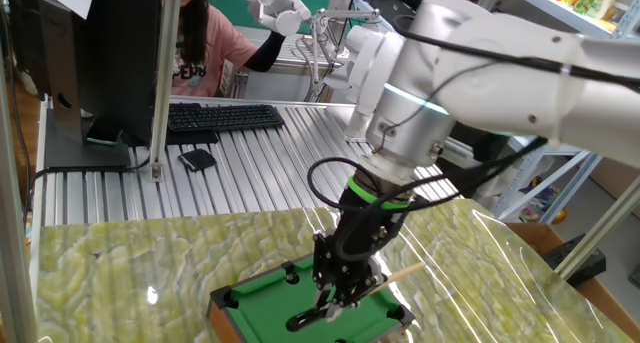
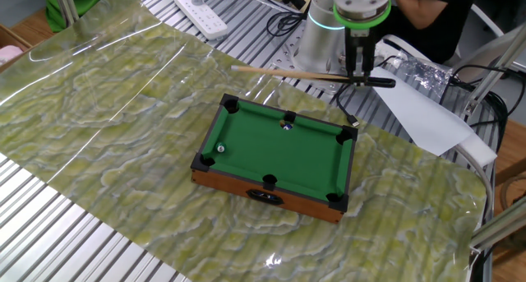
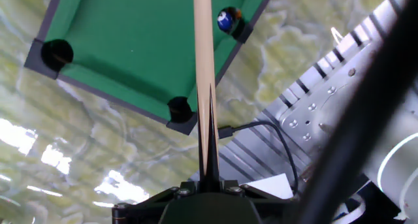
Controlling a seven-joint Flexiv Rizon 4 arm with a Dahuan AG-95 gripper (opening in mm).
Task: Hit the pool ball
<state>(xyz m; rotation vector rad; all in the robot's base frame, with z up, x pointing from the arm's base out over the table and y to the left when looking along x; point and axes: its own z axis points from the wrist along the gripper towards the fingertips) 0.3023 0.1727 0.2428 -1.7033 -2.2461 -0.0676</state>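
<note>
The pool ball (image 3: 226, 19), which shows dark blue and glossy in the hand view, is seen resting in a side pocket of the small pool table (image 2: 246, 183). It has not been struck. The cue stick (image 2: 288, 74) is held clamped in the end effector (image 2: 359, 67), above the far rail, its tip well apart from the ball. Aiming and the stroke are judged still to be done.

Felt, wood, and glossy marbled sheet
The small pool table (image 2: 246, 186) had matt green felt in a wood frame; the cue (image 3: 204, 67) looked pale smooth wood; the ball (image 3: 226, 19) shone glossy; the marbled cover (image 2: 107, 109) reflected light
</note>
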